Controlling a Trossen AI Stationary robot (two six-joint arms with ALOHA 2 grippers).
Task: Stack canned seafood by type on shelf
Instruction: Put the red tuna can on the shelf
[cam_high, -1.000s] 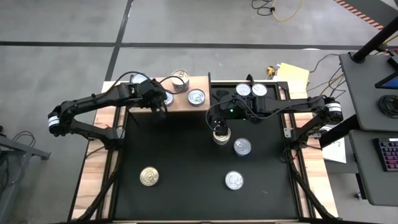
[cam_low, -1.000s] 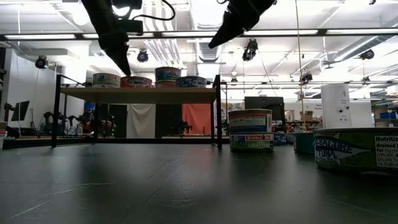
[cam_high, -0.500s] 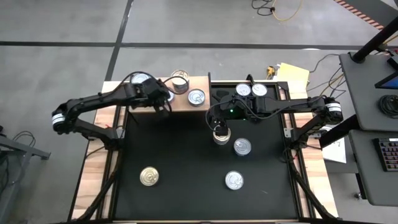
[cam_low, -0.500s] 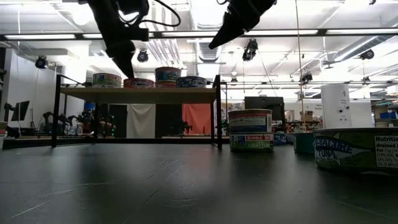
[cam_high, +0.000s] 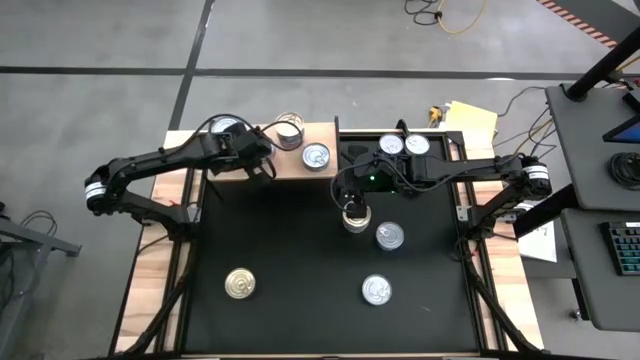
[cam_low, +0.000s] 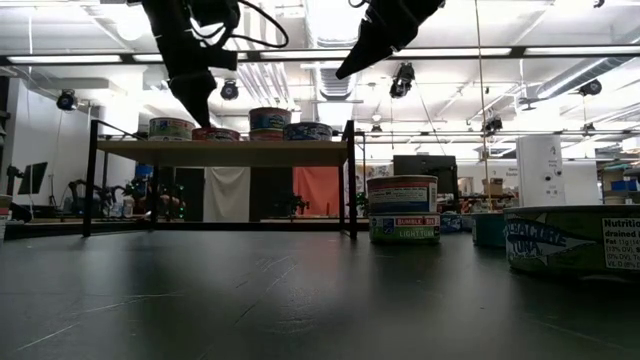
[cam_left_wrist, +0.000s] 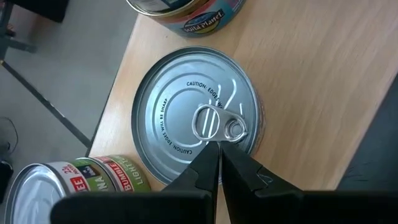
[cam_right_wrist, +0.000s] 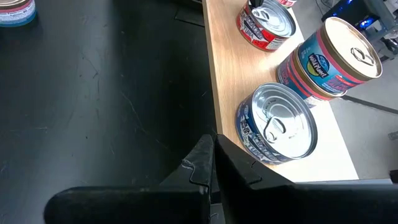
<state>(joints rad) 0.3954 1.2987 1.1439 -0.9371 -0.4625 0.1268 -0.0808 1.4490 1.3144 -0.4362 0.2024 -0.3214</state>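
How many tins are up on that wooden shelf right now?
4 show on the shelf: a far-left tin, a tin beneath the left gripper, a taller gold-topped tin, maybe two stacked, and a right-end tin.

Bright, even overhead strip lighting; glare glints on a silver can lid (cam_left_wrist: 198, 118); foreground tabletop blurs.

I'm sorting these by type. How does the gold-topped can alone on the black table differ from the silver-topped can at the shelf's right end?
The gold-topped can has a gold lid; the silver-topped can has a silver lid. The gold one sits on the black table, far from both arms; the silver one already sits on the wooden shelf. Both are short, round and upright.
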